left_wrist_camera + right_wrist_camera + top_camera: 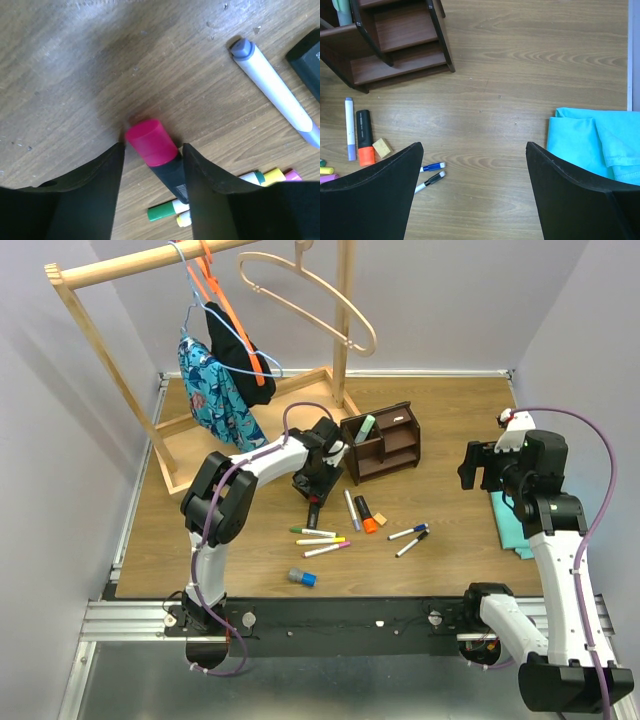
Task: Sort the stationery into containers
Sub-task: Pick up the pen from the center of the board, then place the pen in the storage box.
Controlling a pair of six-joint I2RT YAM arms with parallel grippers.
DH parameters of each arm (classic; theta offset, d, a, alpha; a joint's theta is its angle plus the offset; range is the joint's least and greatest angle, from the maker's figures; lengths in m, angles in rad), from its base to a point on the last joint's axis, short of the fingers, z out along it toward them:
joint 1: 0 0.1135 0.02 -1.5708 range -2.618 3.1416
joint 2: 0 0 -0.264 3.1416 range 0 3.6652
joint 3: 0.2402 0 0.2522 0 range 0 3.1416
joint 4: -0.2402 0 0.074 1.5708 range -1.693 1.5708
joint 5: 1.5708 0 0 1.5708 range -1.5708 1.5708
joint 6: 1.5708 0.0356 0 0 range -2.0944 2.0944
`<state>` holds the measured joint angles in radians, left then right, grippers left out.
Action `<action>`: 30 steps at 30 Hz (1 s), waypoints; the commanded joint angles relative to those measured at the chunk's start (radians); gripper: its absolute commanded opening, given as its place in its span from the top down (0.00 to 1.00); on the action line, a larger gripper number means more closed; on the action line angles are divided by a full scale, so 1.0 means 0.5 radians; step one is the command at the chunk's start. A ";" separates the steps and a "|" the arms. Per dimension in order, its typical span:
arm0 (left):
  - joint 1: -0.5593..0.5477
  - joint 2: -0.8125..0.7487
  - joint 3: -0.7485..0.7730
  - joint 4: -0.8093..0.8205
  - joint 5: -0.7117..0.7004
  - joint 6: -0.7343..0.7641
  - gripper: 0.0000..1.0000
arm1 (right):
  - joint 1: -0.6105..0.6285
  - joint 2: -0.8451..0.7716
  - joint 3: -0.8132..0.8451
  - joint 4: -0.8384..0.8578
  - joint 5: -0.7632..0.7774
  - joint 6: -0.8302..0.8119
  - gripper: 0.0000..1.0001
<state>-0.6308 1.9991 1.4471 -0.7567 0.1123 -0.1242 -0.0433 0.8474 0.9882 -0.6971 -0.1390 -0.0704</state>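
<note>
The left wrist view is showing what the overhead hides: the left gripper (153, 146) is straddling the red-capped highlighter (161, 161) lying on the table (75, 75), jaws part open, not clamped. The overhead is placing it near the dark organiser (382, 445). The right gripper (474, 145) is hanging wide open, empty, beside a teal cloth (590, 145).

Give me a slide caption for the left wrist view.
Left claw flanks a pink-capped black highlighter lying on the wooden table, a white marker beside it.
</note>
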 commanded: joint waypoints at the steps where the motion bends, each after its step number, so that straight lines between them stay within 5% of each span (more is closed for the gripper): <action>1: -0.009 0.039 -0.013 0.065 0.039 -0.046 0.47 | -0.021 0.026 0.036 -0.051 0.005 0.006 0.09; 11: 0.099 -0.188 -0.118 -0.008 0.186 -0.043 0.79 | -0.042 0.023 0.042 -0.060 -0.016 0.006 0.09; 19: 0.151 -0.583 0.158 -0.116 0.520 0.125 0.96 | -0.045 0.032 0.070 -0.057 -0.026 -0.028 0.09; 26: 0.111 -0.811 -0.059 0.705 1.020 0.484 1.00 | -0.064 -0.017 -0.025 -0.005 -0.056 -0.037 0.10; 30: 0.108 -0.743 -0.112 1.337 1.012 0.512 1.00 | -0.067 -0.004 -0.013 -0.035 -0.075 -0.058 0.10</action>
<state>-0.5720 1.5784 1.4353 -0.4587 0.5205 0.0521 -0.0669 0.8520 0.9932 -0.7052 -0.1505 -0.0792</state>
